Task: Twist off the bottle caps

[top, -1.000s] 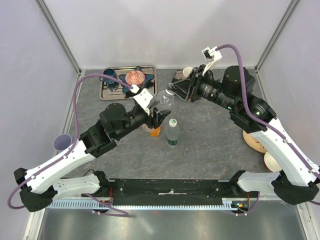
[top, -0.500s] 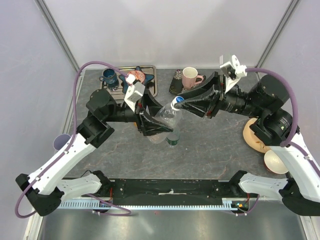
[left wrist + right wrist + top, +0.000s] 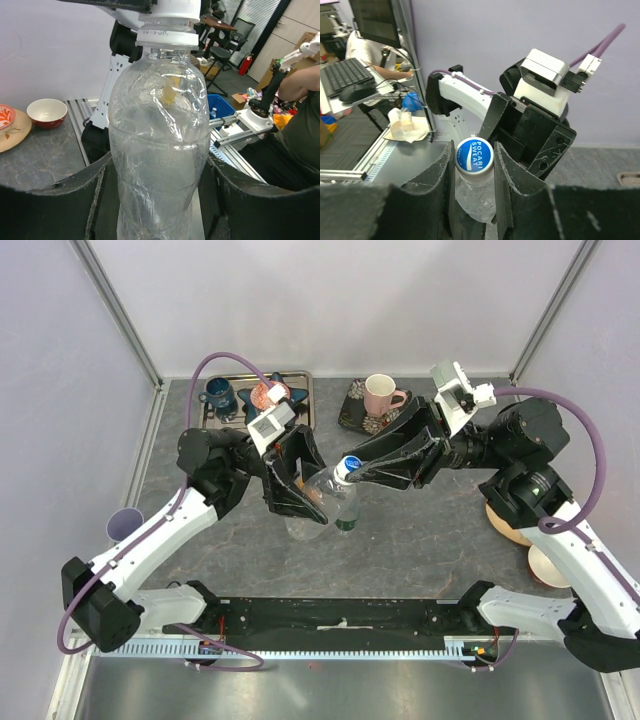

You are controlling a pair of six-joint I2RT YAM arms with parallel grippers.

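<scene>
A colourless clear bottle point(image 3: 318, 502) hangs tilted above the table's middle, and my left gripper point(image 3: 303, 508) is shut on its body. The left wrist view shows the crinkled bottle point(image 3: 157, 150) pressed between both black fingers point(image 3: 50, 200), with its cap point(image 3: 169, 9) at the top. My right gripper point(image 3: 350, 472) is shut on the blue and white bottle cap point(image 3: 344, 467). From the right wrist, that cap point(image 3: 474, 154) sits squeezed between the two fingers point(image 3: 445, 185). A green-tinted bottle point(image 3: 346, 520) stands just behind, partly covered. A sliver of orange point(image 3: 314, 496) shows under the left gripper.
A metal tray point(image 3: 300, 420) at the back left holds a blue mug point(image 3: 217, 395) and patterned dishes. A pink mug point(image 3: 380, 393) stands on a dark plate at the back. A purple cup point(image 3: 125, 523) sits at the left edge. A wooden plate point(image 3: 505, 520) and a bowl point(image 3: 545, 562) lie at the right.
The left arm has swung in and now carries the clear bottle nearer the front. The right arm followed, with its fingers staying around the cap.
</scene>
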